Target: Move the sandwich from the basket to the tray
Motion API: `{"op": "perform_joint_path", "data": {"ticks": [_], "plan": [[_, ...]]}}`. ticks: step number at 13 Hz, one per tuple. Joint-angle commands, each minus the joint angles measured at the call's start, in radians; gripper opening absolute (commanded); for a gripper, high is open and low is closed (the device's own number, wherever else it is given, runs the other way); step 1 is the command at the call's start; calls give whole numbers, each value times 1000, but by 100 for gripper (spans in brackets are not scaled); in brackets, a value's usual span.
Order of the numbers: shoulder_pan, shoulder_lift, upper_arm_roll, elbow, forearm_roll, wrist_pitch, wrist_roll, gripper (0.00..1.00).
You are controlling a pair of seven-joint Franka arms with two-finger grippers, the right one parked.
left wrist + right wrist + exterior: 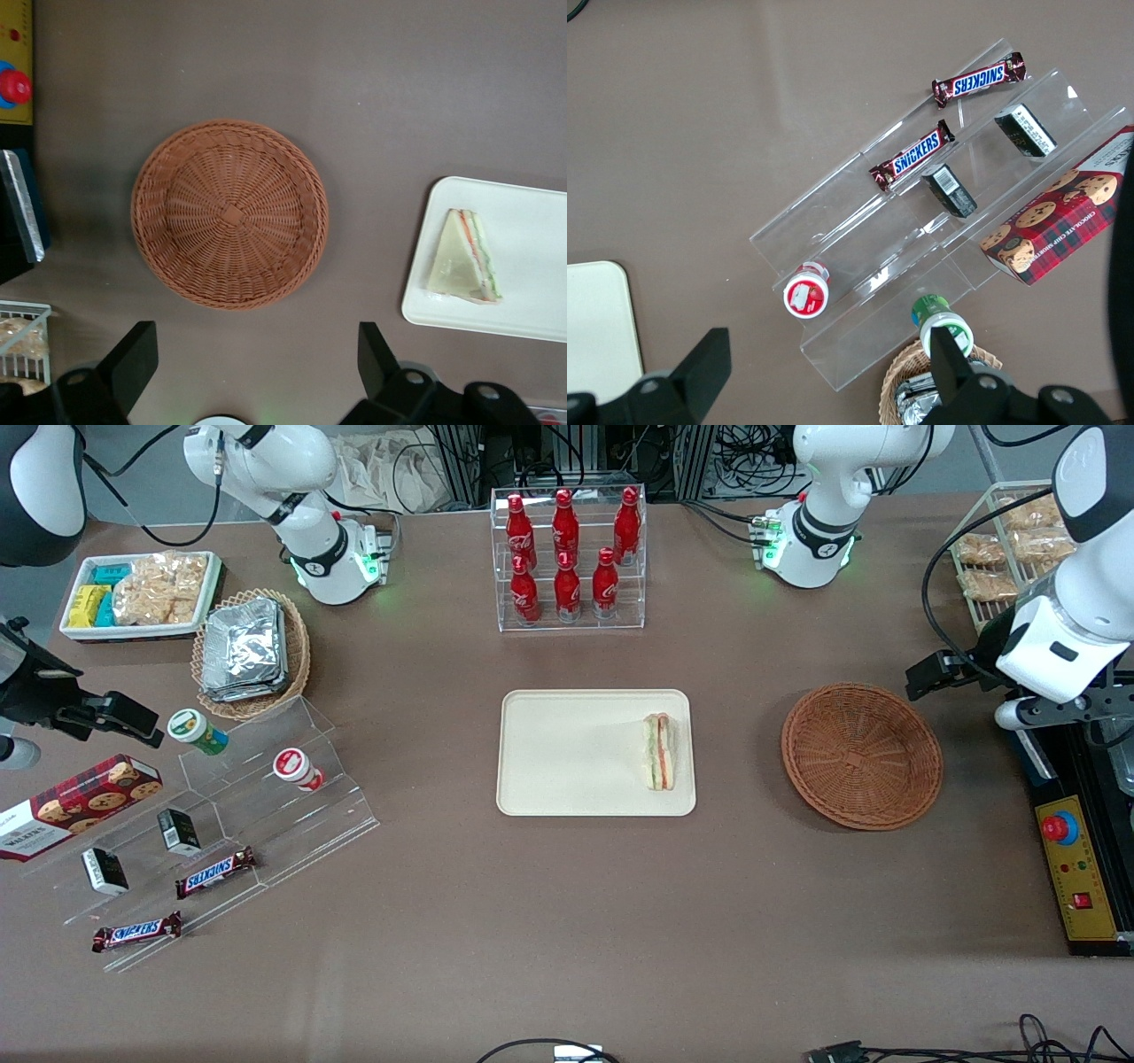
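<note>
1. The tool [252, 372] of the left arm has its two fingers [133, 359] wide apart, and nothing is between them. It holds nothing and touches nothing.
2. The tool hangs above the worktop [567, 921], near the rim of the basket [229, 214], toward the working arm's end of the worktop.
3. The basket is round and reddish-brown. It stands on the worktop with nothing inside.
4. The sandwich [659, 751] lies on the tray [567, 753], just beside the tray edge that is nearest to the basket. The tray and the basket are apart, with bare worktop between them.
5. The left wrist view shows the flat triangular face of the sandwich [462, 258] and only two corners of the tray [523, 266]. The front view shows the whole tray, and there the sandwich looks like a narrow strip with green and pink layers.
6. The front view shows the basket [861, 755] from above at a slant, so it looks like an oval. The left wrist view shows it from above as a full circle.
7. Only the front view shows a clear rack of red bottles [567, 558], farther from the camera than the tray.
8. The right wrist view shows a clear stepped shelf [921, 257] with two Snickers bars [914, 156], toward the parked arm's end.
</note>
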Motion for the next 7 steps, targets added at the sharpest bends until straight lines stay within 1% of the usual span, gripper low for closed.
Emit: {"op": "perform_joint_path", "data": {"ticks": [1,5,7], "plan": [[-10,11,9,37,38,0,16,100],[-10,12,9,48,27,0,14,100],[-10,31,9,75,29,-12,22,100]]}}
